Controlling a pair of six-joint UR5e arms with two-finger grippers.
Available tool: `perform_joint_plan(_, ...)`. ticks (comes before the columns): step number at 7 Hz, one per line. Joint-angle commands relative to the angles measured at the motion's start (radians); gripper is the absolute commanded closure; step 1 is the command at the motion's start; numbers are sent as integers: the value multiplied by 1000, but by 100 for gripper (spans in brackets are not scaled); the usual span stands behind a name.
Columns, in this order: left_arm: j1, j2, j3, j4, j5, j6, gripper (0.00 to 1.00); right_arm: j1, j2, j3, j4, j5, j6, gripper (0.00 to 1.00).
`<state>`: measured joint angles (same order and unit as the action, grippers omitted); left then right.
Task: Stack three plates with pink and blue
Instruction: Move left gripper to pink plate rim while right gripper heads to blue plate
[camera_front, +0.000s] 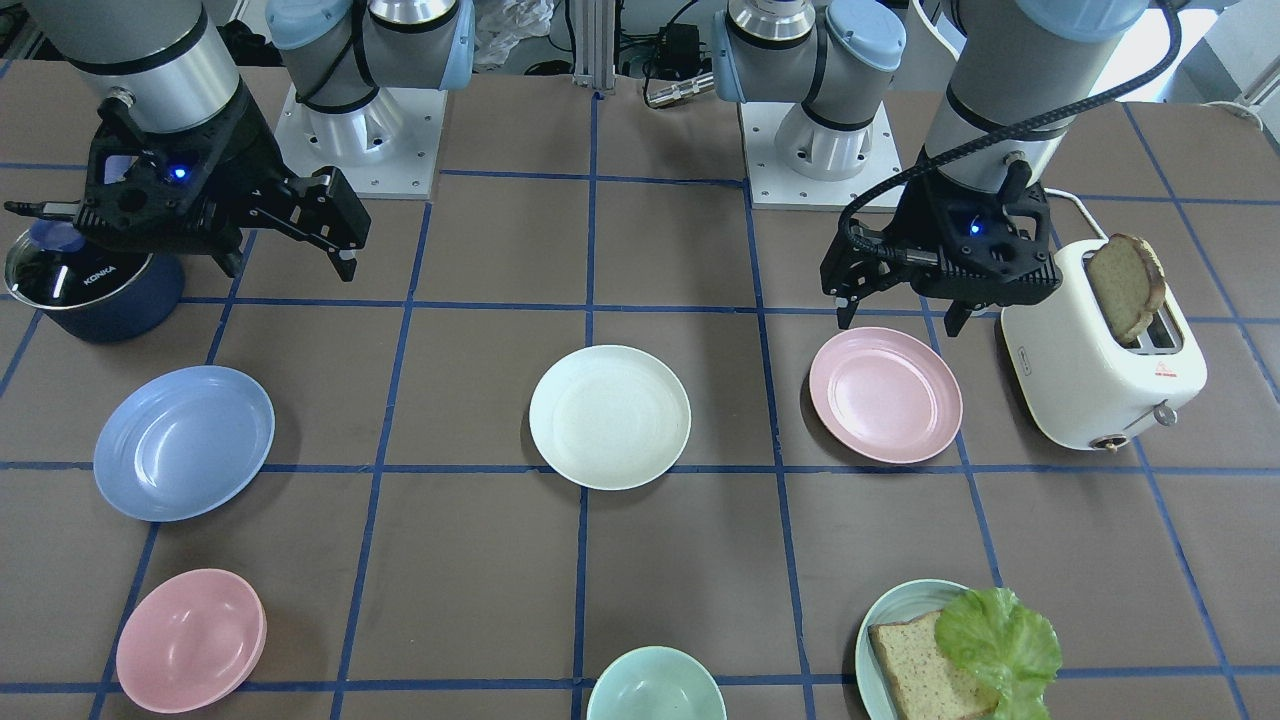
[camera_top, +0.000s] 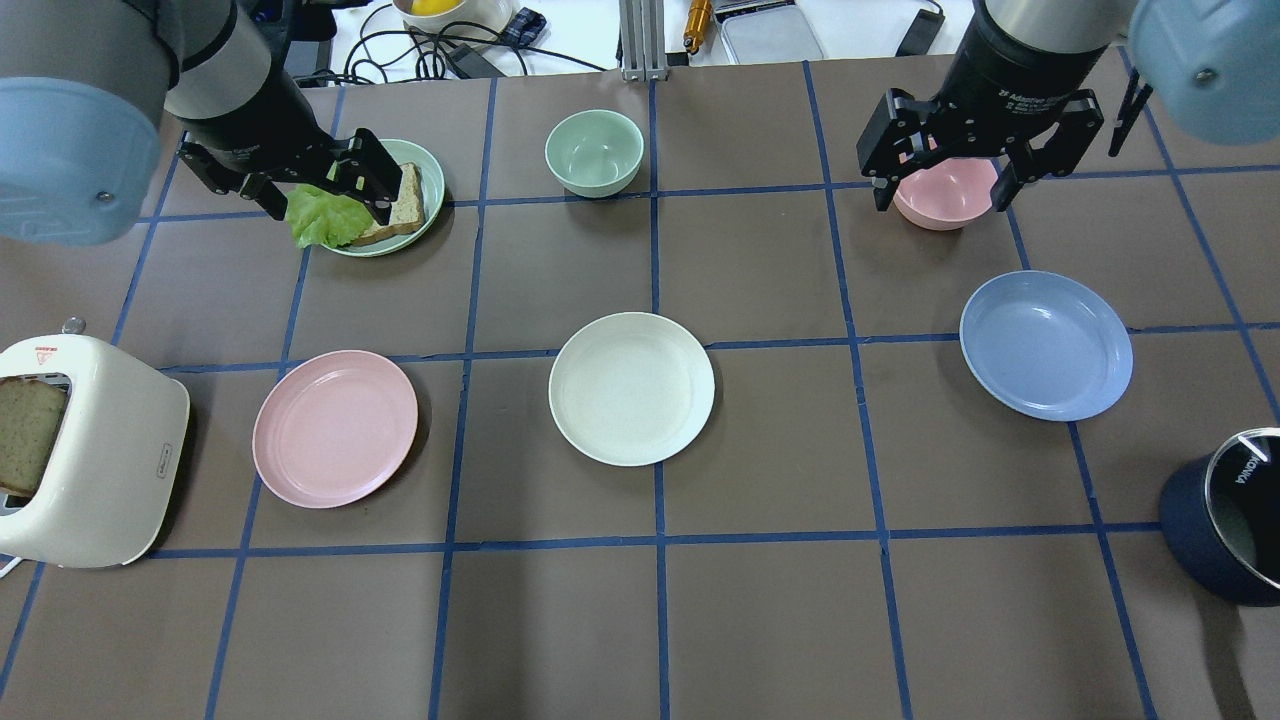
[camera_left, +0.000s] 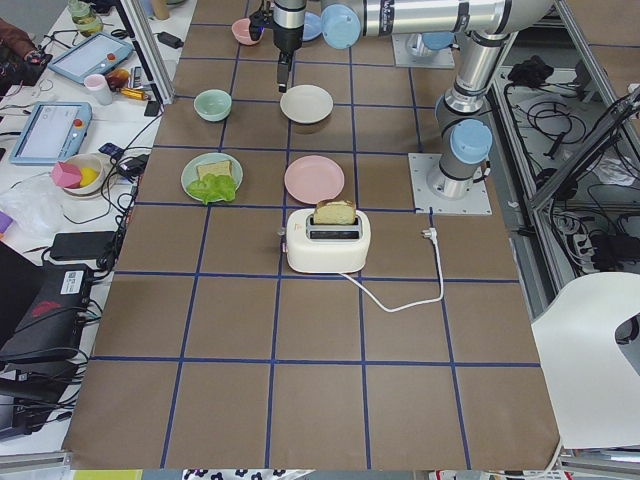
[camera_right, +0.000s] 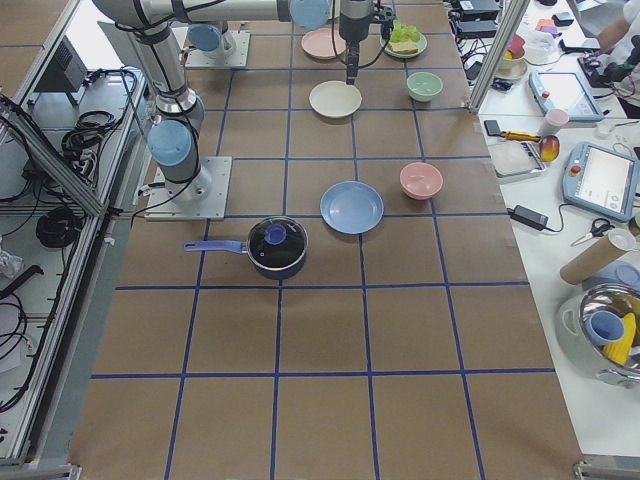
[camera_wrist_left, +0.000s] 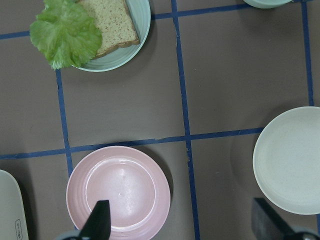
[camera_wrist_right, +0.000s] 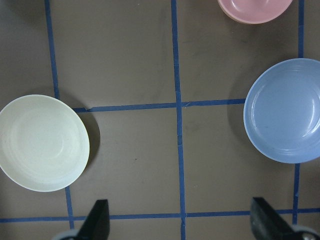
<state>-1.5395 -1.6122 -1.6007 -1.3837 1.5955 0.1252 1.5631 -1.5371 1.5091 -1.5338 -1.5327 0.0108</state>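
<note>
**Six Cameras Look at One Table**

One camera sits across the table (camera_front: 500, 250). It faces the robot (camera_front: 810, 70) and looks steeply down. Another sits behind the robot, over its shoulders, and looks forward and down. Two more sit far off at the table's ends and look along it, so things look small there.

A camera rides on each wrist, close above the table. One looks straight down past the left gripper (camera_wrist_left: 180, 205), the other past the right gripper (camera_wrist_right: 180, 202). Both wrist cameras see the cream-white plate (camera_wrist_left: 290, 160), out past one finger of each gripper.
</note>
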Motion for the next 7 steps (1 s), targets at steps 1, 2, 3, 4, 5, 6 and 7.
perform_joint_plan(1,-1,0,-1,5,0,-5,0,-14,2,-10,40,5,-19,0)
perform_joint_plan(2,-1,3,-1,6,-2,1,0,-18,5,-9,26,6,-17,0)
perform_joint_plan(3,-7,2,-7,2,-3,-4,0,-18,11,0,14,0,-14,0)
perform_joint_plan(4,-27,6,-56,8,0,-13,0,-18,8,-9,14,6,-9,0)
perform_joint_plan(5,-39,6,-144,50,1,-12,0,-17,8,-10,14,6,1,0)
perform_joint_plan(6,-41,11,-263,175,1,-7,0,-17,8,-9,12,6,9,0)
perform_joint_plan(7,-41,9,-397,372,7,4,0,-17,8,-1,0,6,9,0)
